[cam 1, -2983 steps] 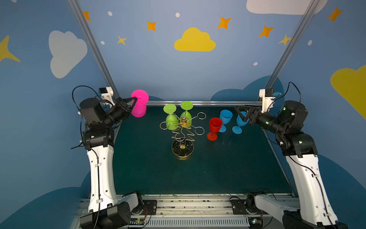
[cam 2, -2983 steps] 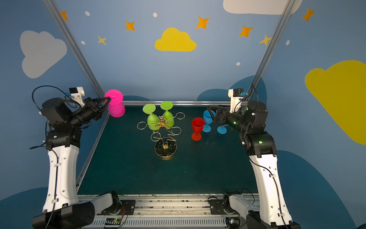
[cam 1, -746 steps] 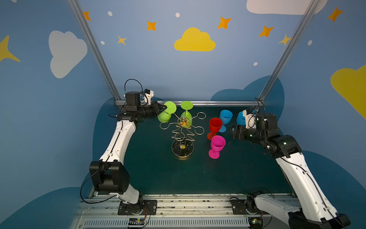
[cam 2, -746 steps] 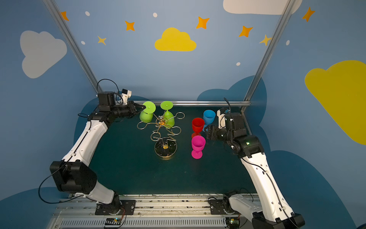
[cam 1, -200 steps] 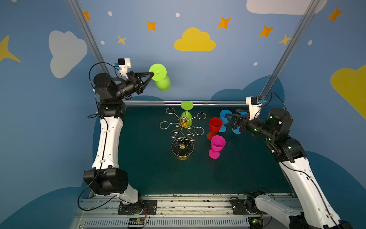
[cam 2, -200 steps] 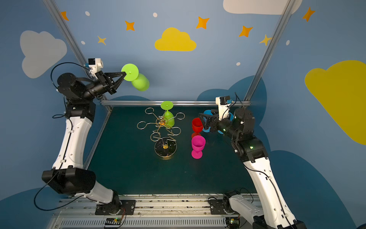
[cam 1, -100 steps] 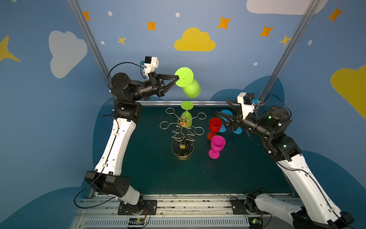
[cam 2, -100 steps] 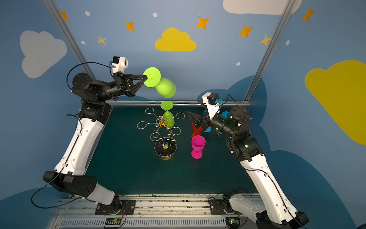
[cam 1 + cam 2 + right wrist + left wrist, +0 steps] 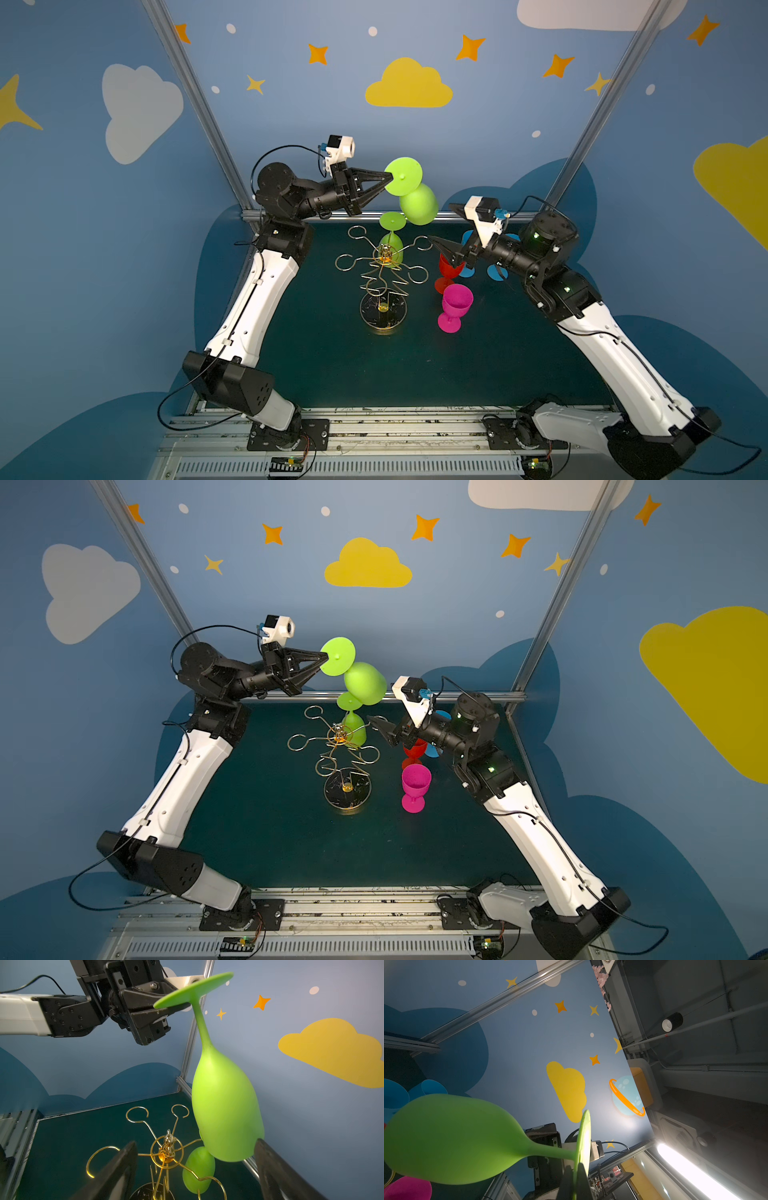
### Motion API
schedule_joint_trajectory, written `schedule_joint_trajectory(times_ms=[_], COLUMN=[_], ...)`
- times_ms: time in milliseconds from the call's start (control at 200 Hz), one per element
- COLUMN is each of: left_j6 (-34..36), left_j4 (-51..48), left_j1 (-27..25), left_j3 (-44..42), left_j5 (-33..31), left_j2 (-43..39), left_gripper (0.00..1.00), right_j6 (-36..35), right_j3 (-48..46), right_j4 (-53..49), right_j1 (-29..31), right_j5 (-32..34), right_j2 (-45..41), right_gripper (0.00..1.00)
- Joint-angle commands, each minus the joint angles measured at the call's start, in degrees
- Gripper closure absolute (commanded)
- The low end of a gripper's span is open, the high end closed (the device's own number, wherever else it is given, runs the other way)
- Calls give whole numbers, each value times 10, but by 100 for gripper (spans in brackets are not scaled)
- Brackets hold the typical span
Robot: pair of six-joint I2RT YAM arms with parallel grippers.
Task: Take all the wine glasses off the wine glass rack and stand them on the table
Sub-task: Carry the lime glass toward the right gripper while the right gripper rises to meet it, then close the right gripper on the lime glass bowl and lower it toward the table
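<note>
In both top views my left pincer [image 9: 389, 178] is up high, just above the middle of the frame. It is shut tight on the flat round foot of the smooth lime green wine glass [image 9: 419, 204]. The bowl hangs down and to the right, off the rack.

Below it, in the middle of the frame, the gold wire wine glass rack [image 9: 384, 270] stands on the dark green table [image 9: 478, 365]. A second green glass [image 9: 390, 246] hangs on it upside down.

My right pincer [image 9: 440, 221] is just right of the rack. It is wide open and holds nothing. A pink plastic cup [image 9: 457, 299] stands lower right of the rack.

In the left wrist view my fingers [image 9: 584, 1184] pinch the thin edge of the foot.

In the right wrist view the bowl [image 9: 226, 1105] hangs between my two black fingers [image 9: 122, 1167]. It is very near one of them, and I cannot tell if they touch. The rack is under it.
</note>
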Motion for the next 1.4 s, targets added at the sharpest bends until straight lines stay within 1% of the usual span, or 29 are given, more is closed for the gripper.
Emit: schedule_joint_trajectory(times_ms=[0,25,50,140,496,591,686,846,911,921,946,996,1036,1081,1106,1176,1236,1317,1397], left_j6=[-17,-17,-18,-22,-63,-67,-70,-68,-59,-57,-51,-40,-27,-9,5,60,126,245,377], left_j4=[40,40,41,45,87,93,97,100,94,93,89,82,77,67,58,18,-32,-103,-139], left_j1=[-8,-9,-10,-11,-18,-20,-20,-20,-20,-20,-20,-20,-20,-20,-20,-20,-19,-20,-23], left_j3=[-9,-11,-15,-22,-52,-57,-59,-52,-52,-52,-52,-54,-55,-55,-55,-54,-50,-47,-61], left_j5=[-2,-2,-2,-1,2,1,1,1,0,0,-1,-4,-5,-4,-3,-5,-11,-35,-80], left_j2=[-19,-20,-23,-28,-38,-40,-42,-41,-39,-39,-39,-38,-38,-39,-40,-40,-43,-46,-56], left_gripper=[97,97,97,97,97,97,97,97,96,94,90,75,62,51,47,41,37,34,33], right_j6=[-22,-22,-40,-48,-60,-60,-56,-35,-30,-16,-6,5,17,33,40,58,72,103,132], right_j3=[35,41,46,60,85,92,94,83,81,80,80,77,74,73,72,56,41,33,48], right_j4=[34,35,35,35,31,22,16,17,6,4,-1,-14,-28,-50,-64,-93,-117,-171,-246], right_j1=[5,5,6,10,39,42,44,46,46,46,46,46,46,45,45,44,42,36,29], right_j5=[8,8,7,14,53,57,67,86,94,95,98,104,113,123,129,149,164,183,191], right_j2=[23,31,38,61,108,115,116,104,96,94,90,81,72,61,54,28,4,-28,-44], right_gripper=[13,13,13,13,13,15,24,45,52,53,55,60,61,62,63,65,67,69,71])
